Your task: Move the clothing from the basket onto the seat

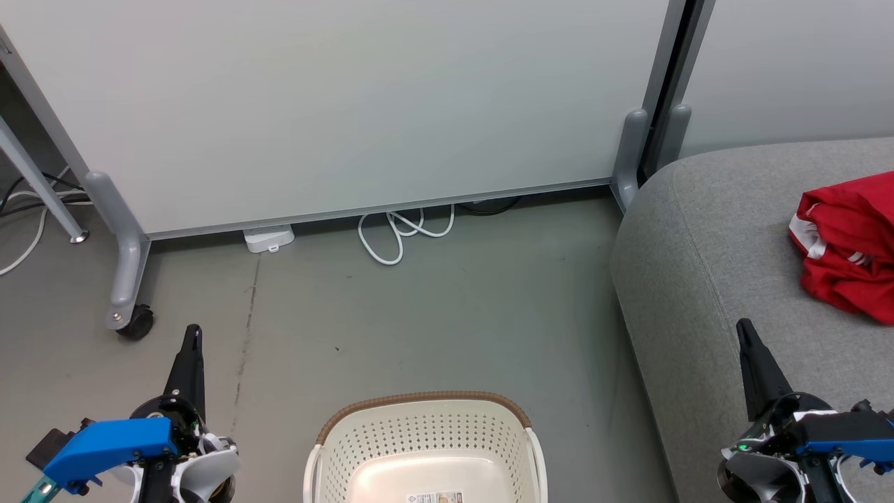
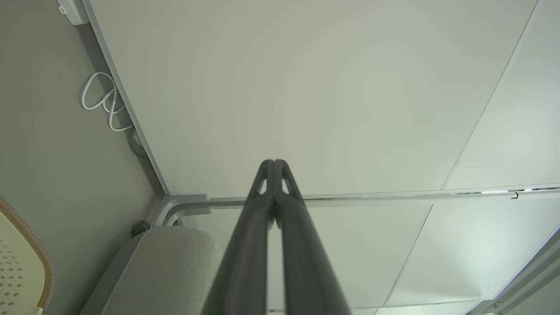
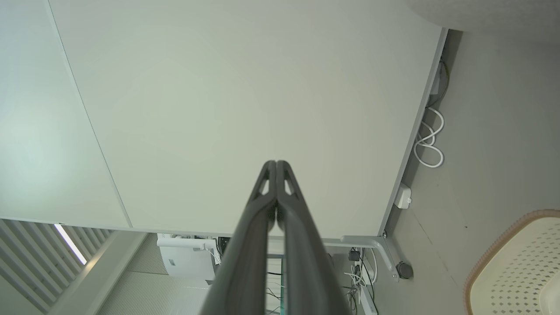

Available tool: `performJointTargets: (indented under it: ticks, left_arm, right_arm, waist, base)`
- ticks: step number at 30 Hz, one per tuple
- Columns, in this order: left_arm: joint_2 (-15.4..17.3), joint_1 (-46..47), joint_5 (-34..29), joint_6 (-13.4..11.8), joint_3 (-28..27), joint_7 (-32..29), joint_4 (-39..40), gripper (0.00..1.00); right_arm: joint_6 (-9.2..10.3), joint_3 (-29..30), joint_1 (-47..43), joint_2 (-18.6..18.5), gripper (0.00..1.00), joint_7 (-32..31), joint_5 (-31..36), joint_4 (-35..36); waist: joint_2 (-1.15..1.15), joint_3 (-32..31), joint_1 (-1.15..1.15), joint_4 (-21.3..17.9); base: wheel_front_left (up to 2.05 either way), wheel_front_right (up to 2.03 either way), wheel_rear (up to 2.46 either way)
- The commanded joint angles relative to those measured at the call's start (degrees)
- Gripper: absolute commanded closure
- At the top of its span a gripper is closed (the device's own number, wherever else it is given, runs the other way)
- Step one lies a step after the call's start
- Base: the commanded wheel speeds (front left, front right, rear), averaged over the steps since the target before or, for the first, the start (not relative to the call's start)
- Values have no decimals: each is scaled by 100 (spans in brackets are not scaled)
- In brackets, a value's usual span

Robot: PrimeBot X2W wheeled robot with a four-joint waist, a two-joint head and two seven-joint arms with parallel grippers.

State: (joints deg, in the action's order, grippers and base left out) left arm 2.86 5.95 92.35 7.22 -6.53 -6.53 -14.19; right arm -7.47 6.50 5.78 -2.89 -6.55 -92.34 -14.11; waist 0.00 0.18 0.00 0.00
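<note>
Red clothing [image 1: 848, 244] with white trim lies bunched on the grey seat [image 1: 719, 230] at the right edge. The cream basket [image 1: 424, 447] with a brown rim stands on the floor at bottom centre, its inside bare apart from a label. My left gripper [image 1: 192, 335] stands shut at the lower left, left of the basket, holding nothing. My right gripper [image 1: 746, 330] is shut over the seat's front part, below the clothing and apart from it. In the wrist views the left gripper [image 2: 273, 162] and right gripper [image 3: 276, 163] each show their fingers pressed together. The basket's rim [image 2: 41, 258] [image 3: 494, 245] also appears.
A white partition panel [image 1: 335, 105] on grey wheeled feet [image 1: 129, 279] stands behind the basket. A white cable loop [image 1: 398, 234] and a white adapter [image 1: 269, 239] lie at its base. A grey table leg [image 1: 38, 185] is at the far left. Grey floor [image 1: 433, 314] lies between panel and basket.
</note>
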Motion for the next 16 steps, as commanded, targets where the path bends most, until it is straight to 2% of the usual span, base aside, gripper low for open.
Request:
performJointTargets:
  ticks: [1, 16]
  left_arm:
    - [3, 56, 12, 50, -13, -23, 24, 100]
    - [3, 56, 12, 50, -12, -22, 24, 100]
  right_arm:
    - [-4, 12, 83, 3, 100, -19, -13, 15]
    - [-4, 11, 83, 3, 100, -19, -14, 15]
  waist:
    - [0, 0, 0, 0]
    - [0, 0, 0, 0]
  base:
    - [0, 0, 0]
    - [0, 0, 0]
